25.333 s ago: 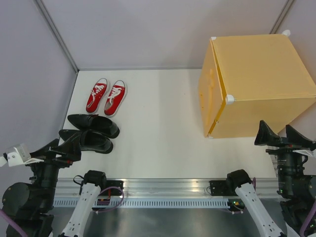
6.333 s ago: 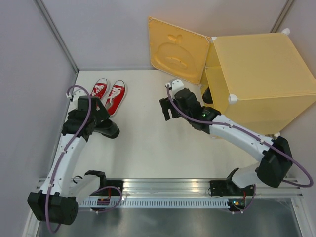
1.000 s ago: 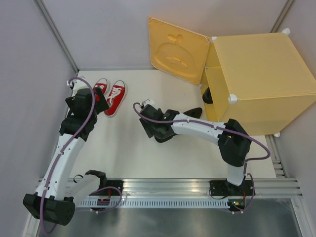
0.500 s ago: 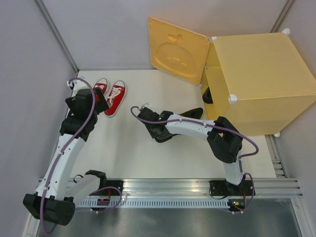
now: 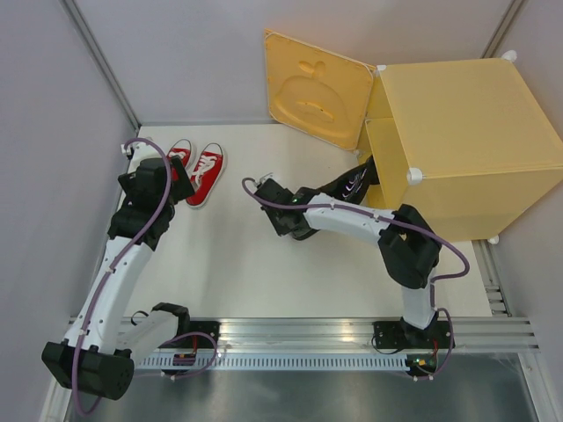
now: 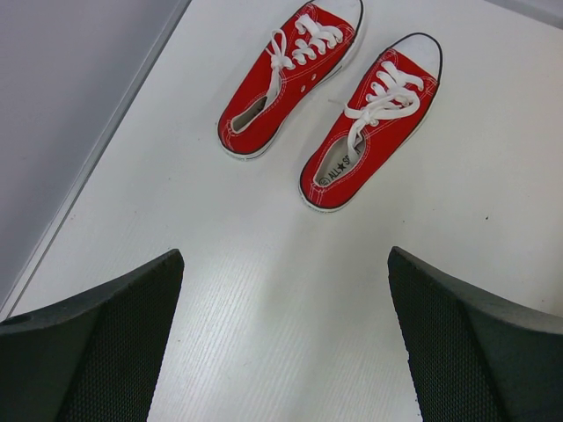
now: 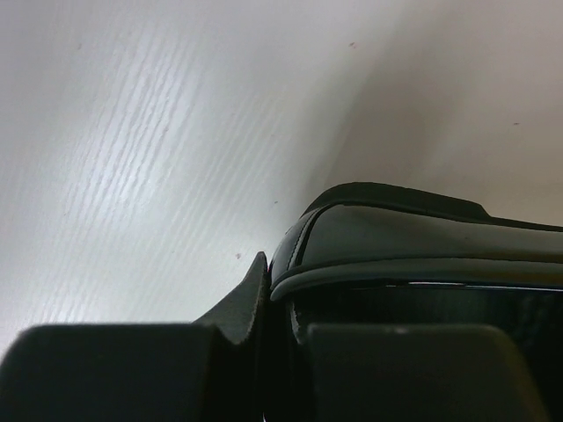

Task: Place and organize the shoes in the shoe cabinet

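The two red sneakers (image 6: 290, 79) (image 6: 374, 123) lie side by side at the table's far left (image 5: 195, 169). My left gripper (image 6: 286, 352) hovers just short of them, open, with nothing between its fingers. My right gripper (image 5: 295, 221) is shut on the rim of a black dress shoe (image 7: 422, 233), near its heel. That shoe (image 5: 347, 186) stretches from the gripper toward the opening of the yellow shoe cabinet (image 5: 457, 132), its toe at the opening. The cabinet's door (image 5: 317, 86) stands swung open to the left. The other black shoe cannot be made out.
Grey walls close in the table on the left, back and right. The open door panel juts over the far middle of the table. The cabinet fills the far right corner. A metal rail (image 5: 290, 334) with both arm bases runs along the near edge.
My right gripper has shut on the black shoe and carried it right, toward the cabinet's opening. The red sneakers have not moved.
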You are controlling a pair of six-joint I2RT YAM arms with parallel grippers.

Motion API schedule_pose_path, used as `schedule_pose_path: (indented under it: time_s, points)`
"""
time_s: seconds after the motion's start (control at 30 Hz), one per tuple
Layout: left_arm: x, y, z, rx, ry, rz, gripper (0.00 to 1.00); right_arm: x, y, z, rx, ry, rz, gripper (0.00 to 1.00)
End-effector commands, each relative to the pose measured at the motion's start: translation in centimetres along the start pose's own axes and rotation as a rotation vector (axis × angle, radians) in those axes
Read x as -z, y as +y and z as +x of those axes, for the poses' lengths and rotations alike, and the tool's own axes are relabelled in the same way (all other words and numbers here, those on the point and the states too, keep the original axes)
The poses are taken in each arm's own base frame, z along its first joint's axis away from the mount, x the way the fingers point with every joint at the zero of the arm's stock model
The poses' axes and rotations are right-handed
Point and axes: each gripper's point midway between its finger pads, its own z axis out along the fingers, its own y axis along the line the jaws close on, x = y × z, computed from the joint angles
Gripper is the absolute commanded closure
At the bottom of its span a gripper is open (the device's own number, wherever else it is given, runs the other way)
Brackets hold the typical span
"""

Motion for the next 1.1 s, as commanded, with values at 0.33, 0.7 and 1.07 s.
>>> schedule_pose_path:
  time_s: [0.33, 0.7, 1.07]
  points:
    - [-0.4, -0.1, -0.5, -0.014, -0.022, -0.005, 0.00, 3.8, -4.2, -5.7, -0.105, -0.189, -0.188, 0.99]
    - [-0.7, -0.1, -0.4, -0.018, -0.016, -0.008, 0.00, 5.5, 0.2, -6.2, -0.122, -0.204, -0.447, 0.97]
    - [-1.0, -0.3, -0.1, -0.025, -0.002, -0.005, 0.00, 2.7, -3.4, -4.7, -0.169, -0.188, -0.318, 0.99]
